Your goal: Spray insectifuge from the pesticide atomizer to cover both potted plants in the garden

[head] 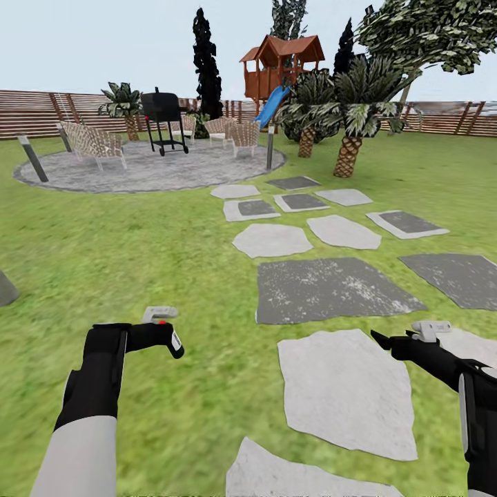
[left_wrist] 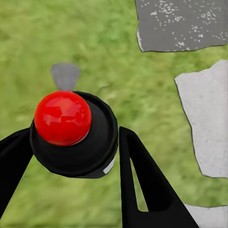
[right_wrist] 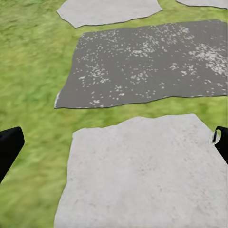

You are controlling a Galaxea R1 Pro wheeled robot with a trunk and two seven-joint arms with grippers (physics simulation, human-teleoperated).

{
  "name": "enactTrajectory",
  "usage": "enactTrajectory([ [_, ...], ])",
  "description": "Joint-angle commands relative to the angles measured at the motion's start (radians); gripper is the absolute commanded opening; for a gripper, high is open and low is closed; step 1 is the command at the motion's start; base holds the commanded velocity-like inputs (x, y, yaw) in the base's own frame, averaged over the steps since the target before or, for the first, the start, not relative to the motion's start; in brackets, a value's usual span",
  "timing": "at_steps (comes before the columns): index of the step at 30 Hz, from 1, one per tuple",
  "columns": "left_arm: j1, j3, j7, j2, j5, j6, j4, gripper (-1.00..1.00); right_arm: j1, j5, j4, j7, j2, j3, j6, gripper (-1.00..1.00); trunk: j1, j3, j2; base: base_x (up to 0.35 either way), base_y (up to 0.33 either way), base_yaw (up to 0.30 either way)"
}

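Note:
The pesticide atomizer [left_wrist: 71, 135] is a dark bottle with a round red button top, seen end-on between the black fingers of my left gripper [left_wrist: 76, 140], which is shut on it. From the head camera its red top [head: 160, 315] shows at the left gripper [head: 166, 337], low over the lawn at the lower left. My right gripper [head: 390, 342] hangs open and empty over a pale stepping stone [right_wrist: 137, 171], one finger [right_wrist: 9, 145] at each side of the right wrist view. The potted plants are out of view.
The garden lawn [head: 138, 248] stretches ahead, with pale and dark stepping stones [head: 331, 290] running to the right. Farther off lie a round paved patio [head: 138, 172] with wicker chairs, a black grill [head: 163, 117] and grey bollards [head: 33, 157]. Palms [head: 348, 131], a playhouse and the slat fence [head: 34, 110] stand behind.

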Motion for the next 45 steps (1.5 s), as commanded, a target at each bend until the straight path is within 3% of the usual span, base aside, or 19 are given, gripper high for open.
enactTrajectory([
  [1,-0.001,0.003,-0.010,-0.001,-0.008,0.003,-0.001,-1.00,-0.001,0.010,-0.001,0.010,0.000,-0.001,0.002,1.00,0.000,-0.001,-0.001,0.000,0.000,0.000],
  [14,-0.001,0.006,-0.010,-0.001,-0.008,-0.003,-0.003,-1.00,-0.001,0.011,-0.001,0.011,0.000,-0.001,0.002,1.00,0.000,-0.001,-0.001,0.042,0.022,0.000],
  [45,-0.001,0.012,-0.010,-0.001,-0.008,-0.012,-0.004,-1.00,-0.001,0.010,-0.001,0.011,0.000,-0.003,0.002,1.00,0.000,-0.001,-0.001,0.314,0.062,0.000],
])
